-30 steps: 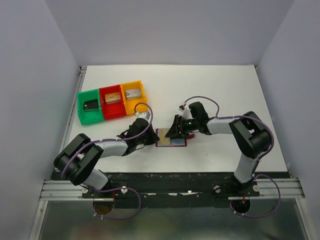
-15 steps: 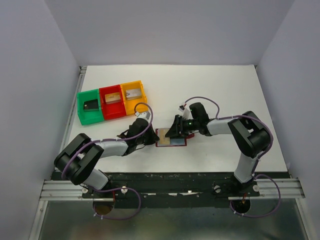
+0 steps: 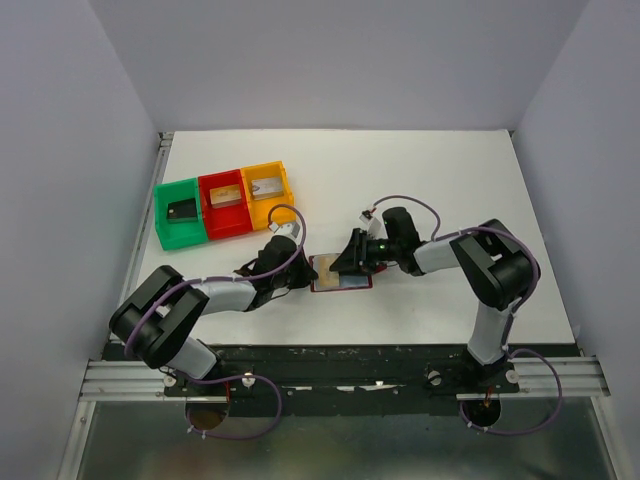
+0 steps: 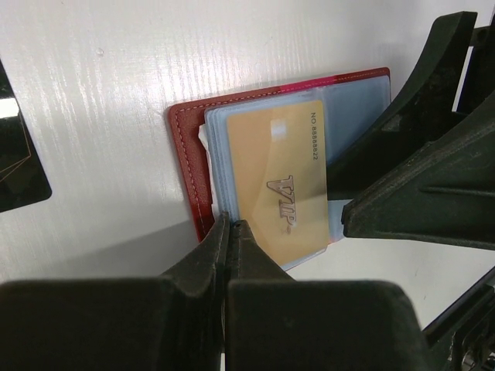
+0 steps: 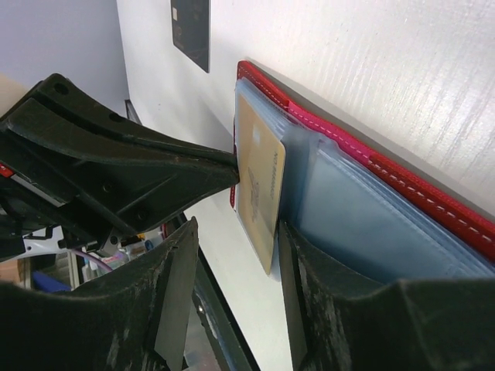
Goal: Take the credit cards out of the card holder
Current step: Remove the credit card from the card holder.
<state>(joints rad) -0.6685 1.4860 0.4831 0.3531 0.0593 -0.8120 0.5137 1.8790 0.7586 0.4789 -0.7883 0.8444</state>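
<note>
The card holder (image 3: pixel 350 284) lies open on the table, maroon (image 4: pixel 186 154) with light blue pockets (image 5: pixel 363 224). A gold credit card (image 4: pixel 282 178) marked VIP sticks partway out of a pocket. My left gripper (image 4: pixel 230 226) is shut, its tips pressed on the holder's edge beside the gold card (image 5: pixel 259 185). My right gripper (image 5: pixel 236 286) is open. Its fingers (image 4: pixel 418 209) straddle the card's free end, one beside the card and pocket, the other a gap away. A black credit card (image 4: pixel 15 158) lies flat on the table beside the holder.
Green (image 3: pixel 166 215), red (image 3: pixel 228 226) and yellow (image 3: pixel 287 185) trays stand in a row at the back left, each with a card inside. Both arms meet over the holder (image 3: pixel 342 270) near the table's front edge.
The right elbow has edged slightly left toward the holder. The left arm and the holder have stayed put.
</note>
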